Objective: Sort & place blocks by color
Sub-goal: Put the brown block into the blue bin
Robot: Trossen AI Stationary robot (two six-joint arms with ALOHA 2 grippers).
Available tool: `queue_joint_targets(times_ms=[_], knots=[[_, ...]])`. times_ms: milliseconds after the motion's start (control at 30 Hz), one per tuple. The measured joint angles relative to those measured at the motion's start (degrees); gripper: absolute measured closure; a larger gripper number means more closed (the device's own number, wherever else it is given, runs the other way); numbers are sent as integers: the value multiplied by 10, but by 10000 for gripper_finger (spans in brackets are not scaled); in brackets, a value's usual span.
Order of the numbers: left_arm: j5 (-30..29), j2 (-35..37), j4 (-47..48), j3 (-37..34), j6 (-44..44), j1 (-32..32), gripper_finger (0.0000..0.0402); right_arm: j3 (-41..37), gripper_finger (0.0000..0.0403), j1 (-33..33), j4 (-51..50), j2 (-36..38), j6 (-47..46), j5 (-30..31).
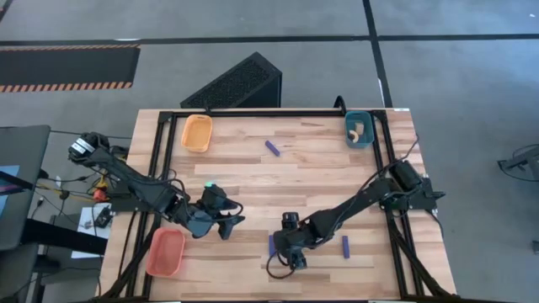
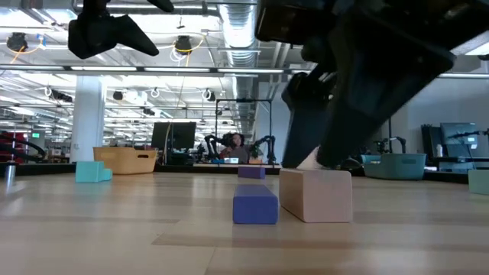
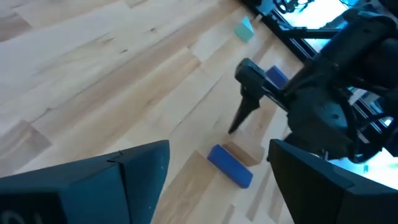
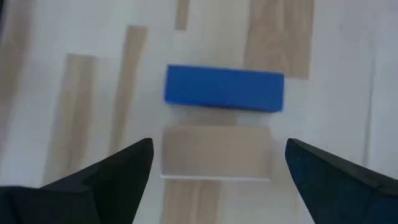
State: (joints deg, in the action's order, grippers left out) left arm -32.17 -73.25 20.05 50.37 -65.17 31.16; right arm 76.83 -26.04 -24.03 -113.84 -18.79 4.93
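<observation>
Lying side by side, dark blue bar (image 4: 224,89), tan wood block (image 4: 216,152), right gripper (image 4: 217,171) fingers spread above

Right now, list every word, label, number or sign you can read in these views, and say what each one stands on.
None can be read.
The blue block and the bare-wood block beside it carry no marking.
The orange tray and teal tray show no label.
The monitors in the room behind are too small to read.

My two arms are matte black, jointed tubes with black cables looping alongside; the left arm (image 1: 126,177) ends in a silver cap by the table (image 1: 253,168) edge.
</observation>
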Motion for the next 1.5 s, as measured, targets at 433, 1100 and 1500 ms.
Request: queue_joint_targets(times_ms=[433,1100,1500], knots=[[-1,0,0,0,6,-2,131,-35,15,0,41,1,-6,-6],[-22,0,9,0,15,-18,131,-38,117,63,-43,33,-8,-43],[-28,0,37,0,10,-53,131,-206,116,287,-116,256,97,12]])
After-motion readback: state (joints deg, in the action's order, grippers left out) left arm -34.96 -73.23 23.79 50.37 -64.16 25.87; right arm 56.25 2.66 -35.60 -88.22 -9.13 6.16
